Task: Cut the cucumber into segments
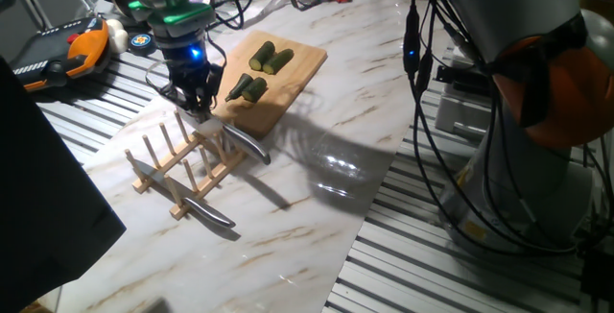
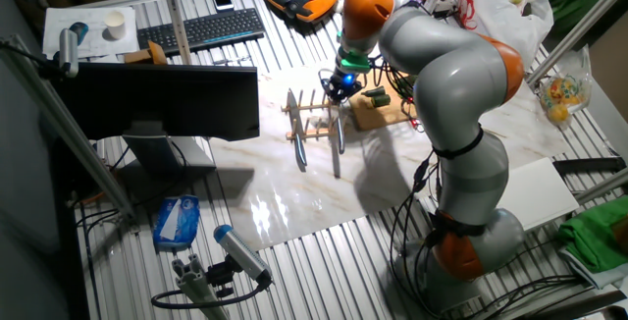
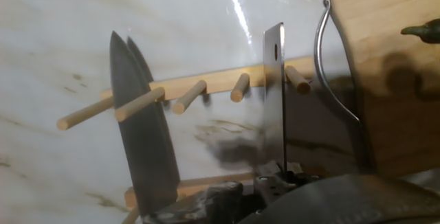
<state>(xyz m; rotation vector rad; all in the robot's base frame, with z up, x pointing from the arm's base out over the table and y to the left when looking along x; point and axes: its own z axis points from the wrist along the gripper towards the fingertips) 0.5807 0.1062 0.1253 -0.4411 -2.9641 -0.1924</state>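
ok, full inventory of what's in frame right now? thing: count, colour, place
cucumber segments: four, dark green with pale cut ends, in two pairs on the board
cutting board: one, light wood, far side of the marble top
knife rack: one, pale wood with pegs, in front of the board
knives: two; dark blade in the rack, cleaver at the gripper
marble tabletop: one, white with brown veins
teach pendant: one, orange and black, off the marble
keyboard: one, black, far bench
monitor: one, black
gripper: one, black, low over the rack; jaws shut
arm: one, grey and orange
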